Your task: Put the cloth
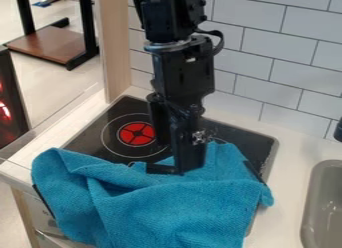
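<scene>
The black gripper (175, 168) hangs down in the middle of the view, its lower end at the upper edge of the blue cloth (170, 207). Whether it touches or holds the fabric cannot be made out. Rumpled and folded, the cloth covers the front part of the black stove top (220, 130) and hangs over the counter's front edge at the lower left. A red burner mark (136, 134) shows behind it.
To the right, a grey sink (324, 207) is set into the white counter (288, 164). White wall tiles (274, 47) rise behind, and a wooden post (113, 42) stands at the back left. A dark object (338, 131) shows at the right edge.
</scene>
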Controlling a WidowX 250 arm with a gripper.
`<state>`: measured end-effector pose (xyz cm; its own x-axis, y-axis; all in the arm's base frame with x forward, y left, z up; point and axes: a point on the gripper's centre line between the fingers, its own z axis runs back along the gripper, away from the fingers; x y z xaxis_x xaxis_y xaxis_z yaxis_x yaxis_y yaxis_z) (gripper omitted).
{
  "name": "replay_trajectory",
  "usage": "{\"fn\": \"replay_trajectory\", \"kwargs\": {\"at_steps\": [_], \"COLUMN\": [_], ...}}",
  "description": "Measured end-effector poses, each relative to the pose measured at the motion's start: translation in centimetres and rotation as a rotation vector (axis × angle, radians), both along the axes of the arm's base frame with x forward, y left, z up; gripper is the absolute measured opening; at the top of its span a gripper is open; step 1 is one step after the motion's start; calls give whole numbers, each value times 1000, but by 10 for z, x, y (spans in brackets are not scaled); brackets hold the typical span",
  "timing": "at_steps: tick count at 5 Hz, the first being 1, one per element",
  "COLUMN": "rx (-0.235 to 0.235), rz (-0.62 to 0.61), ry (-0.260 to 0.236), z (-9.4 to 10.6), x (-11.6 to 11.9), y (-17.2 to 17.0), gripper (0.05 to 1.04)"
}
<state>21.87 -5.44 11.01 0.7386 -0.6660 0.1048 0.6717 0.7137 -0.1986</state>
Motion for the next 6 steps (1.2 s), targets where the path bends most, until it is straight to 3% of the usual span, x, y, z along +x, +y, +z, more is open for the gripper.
{"fn": "replay_trajectory", "kwargs": {"at_steps": [2,4,5,6], "rx": [2,-16,-33,-9], "rz": [18,47,63,76], "ry": [20,-16,-44,-61], "z": [-20,-43,-65,-83], "x": [7,25,39,46], "y": [-2,-6,-10,-6], "gripper": [998,998,998,998]}}
